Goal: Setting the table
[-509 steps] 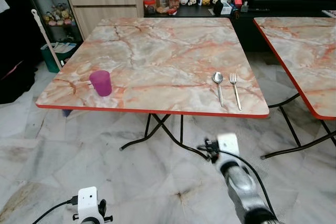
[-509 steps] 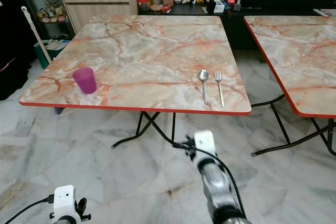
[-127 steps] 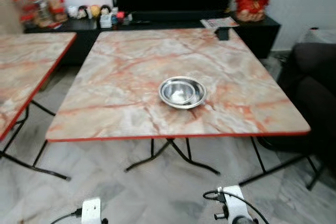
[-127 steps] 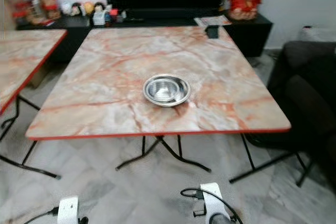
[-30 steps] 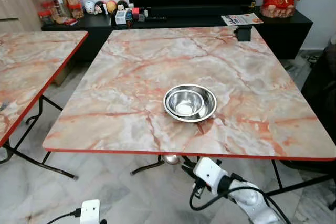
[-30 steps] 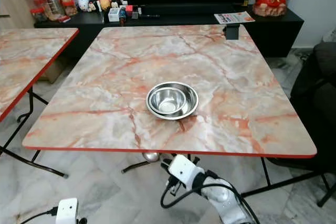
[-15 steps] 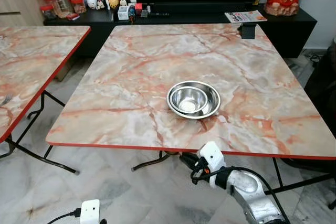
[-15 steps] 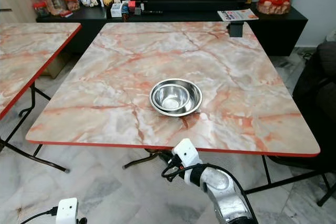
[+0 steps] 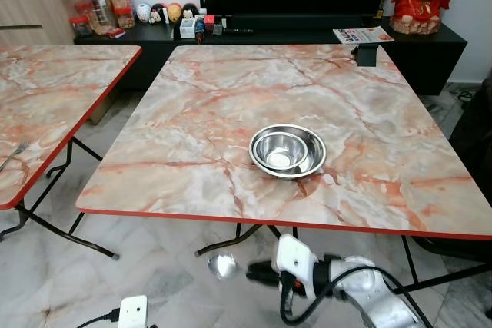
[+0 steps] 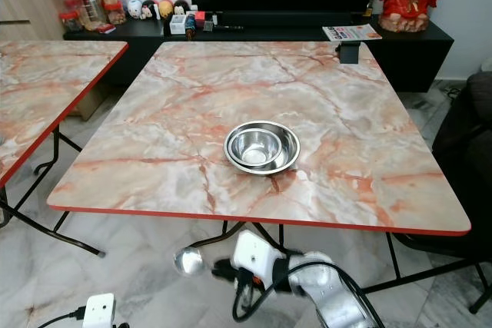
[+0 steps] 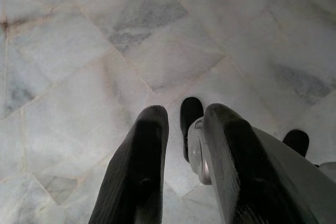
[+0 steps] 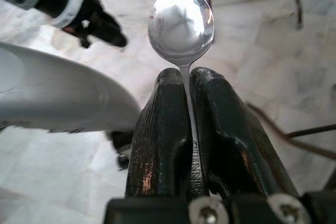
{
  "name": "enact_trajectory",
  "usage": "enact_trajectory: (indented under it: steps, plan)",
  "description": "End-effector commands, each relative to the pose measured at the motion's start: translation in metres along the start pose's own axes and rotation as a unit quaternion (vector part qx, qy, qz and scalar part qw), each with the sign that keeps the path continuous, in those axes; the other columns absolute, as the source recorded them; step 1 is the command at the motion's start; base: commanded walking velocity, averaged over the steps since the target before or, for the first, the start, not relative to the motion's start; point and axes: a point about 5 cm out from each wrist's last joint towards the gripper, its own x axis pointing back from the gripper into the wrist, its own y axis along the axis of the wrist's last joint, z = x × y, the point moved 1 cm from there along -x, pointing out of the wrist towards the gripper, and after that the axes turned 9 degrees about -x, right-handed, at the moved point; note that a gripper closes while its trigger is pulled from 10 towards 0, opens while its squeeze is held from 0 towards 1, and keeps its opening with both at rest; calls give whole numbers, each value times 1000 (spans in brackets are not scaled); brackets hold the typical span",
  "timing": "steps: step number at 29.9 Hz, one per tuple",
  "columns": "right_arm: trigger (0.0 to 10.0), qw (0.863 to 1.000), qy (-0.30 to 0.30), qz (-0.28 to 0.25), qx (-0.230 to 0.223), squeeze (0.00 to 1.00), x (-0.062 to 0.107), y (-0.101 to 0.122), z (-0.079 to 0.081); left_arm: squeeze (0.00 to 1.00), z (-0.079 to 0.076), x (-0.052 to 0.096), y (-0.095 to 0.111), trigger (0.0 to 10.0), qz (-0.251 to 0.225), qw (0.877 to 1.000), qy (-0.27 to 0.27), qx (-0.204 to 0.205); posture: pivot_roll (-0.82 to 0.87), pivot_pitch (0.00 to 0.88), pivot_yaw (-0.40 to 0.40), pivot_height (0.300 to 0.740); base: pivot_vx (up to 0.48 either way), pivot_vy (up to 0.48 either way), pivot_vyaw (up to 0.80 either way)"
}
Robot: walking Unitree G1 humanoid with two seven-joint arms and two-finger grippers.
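Both eye views look forward and down from the robot's head, standing back from the near edge of the marble tabletop. They share the whole tabletop, the steel bowl at its middle, the dark TV cabinet behind, and a strip of floor below; the right eye's picture sits slightly offset.

The left wrist view looks slantwise down along its gripper at the marble floor, fairly near.

The right wrist view looks along its gripper, very close, past a spoon to floor and table legs.
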Motion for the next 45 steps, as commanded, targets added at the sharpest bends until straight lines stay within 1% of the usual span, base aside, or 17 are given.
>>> enact_trajectory:
  steps: [1, 5, 7, 8, 9, 10, 11, 12, 19, 20, 21, 23, 24, 31, 36, 40, 45]
  plan:
    - [10000, 999, 2, -46, 16, 0, 2, 27, -3, 0, 1, 0, -1, 10000, 3, 1000, -2, 4, -74, 0, 48, 732, 0, 0, 0]
    - [10000, 993, -34, -115, 18, 0, 5, 53, -14, 0, 1, 0, 0, 10000, 1, 1000, -1, 4, -73, 0, 48, 732, 0, 0, 0]
    - [10000, 991, -40, -123, 20, 0, 5, 55, -15, 0, 1, 0, 0, 10000, 1, 1000, 0, 4, -73, 0, 48, 732, 0, 0, 0]
    - [10000, 980, -95, -172, 18, 0, 9, 72, -28, 0, 1, 0, 1, 10000, -2, 1000, 2, 5, -70, 0, 46, 732, 0, 0, 0]
    - [10000, 952, -174, -251, 7, 0, 18, 98, -47, 0, 2, 0, 3, 10000, -7, 1000, 6, 6, -70, 0, 46, 732, 0, 0, 0]
    - [10000, 928, -233, -292, 4, 0, 27, 112, -60, 0, 3, -1, 4, 10000, -8, 1000, 8, 6, -70, 0, 47, 732, 0, 0, 0]
    - [10000, 928, -233, -292, 4, 0, 27, 112, -60, 0, 3, -1, 4, 10000, -8, 1000, 8, 6, -70, 0, 47, 732, 0, 0, 0]
    - [10000, 906, -281, -316, -10, 0, 35, 120, -70, 0, 3, -1, 4, 10000, -10, 1000, 9, 7, -73, 0, 48, 732, 0, 0, 0]
    - [10000, 841, -413, -350, -28, 0, 60, 123, -95, 0, 3, -1, 8, 10000, -16, 1000, 11, 9, -69, 0, 46, 732, 0, 0, 0]
    - [10000, 822, -447, -352, -35, 0, 65, 121, -101, 0, 4, -2, 9, 10000, -17, 1000, 11, 10, -68, 0, 45, 732, 0, 0, 0]
    - [10000, 809, -474, -346, -34, 0, 70, 119, -106, 0, 3, -2, 10, 10000, -18, 1000, 11, 10, -68, 0, 46, 732, 0, 0, 0]
    - [10000, 797, -531, -285, -42, 0, 76, 105, -119, 0, 3, -2, 11, 10000, -20, 1000, 11, 11, -71, 0, 47, 732, 0, 0, 0]
    - [10000, 782, -548, -291, -58, 0, 83, 100, -124, 0, 3, -2, 11, 10000, -20, 1000, 10, 11, -72, 0, 48, 732, 0, 0, 0]
    - [10000, 770, -572, -277, -60, 0, 91, 95, -132, 0, 1, -2, 10, 10000, -19, 1000, 8, 10, -74, 0, 50, 732, 0, 0, 0]
    - [10000, 774, -574, -259, -62, 0, 88, 94, -137, 0, 1, -2, 9, 10000, -18, 1000, 6, 9, -74, 0, 51, 732, 0, 0, 0]
    - [10000, 768, -589, -226, -113, 0, 84, 84, -148, 0, 0, -2, 9, 10000, -17, 1000, 6, 8, -68, 0, 47, 732, 0, 0, 0]
    - [10000, 764, -599, -190, -145, 0, 82, 74, -155, 0, -1, -2, 11, 10000, -18, 1000, 6, 10, -57, 0, 42, 732, 0, 0, 0]
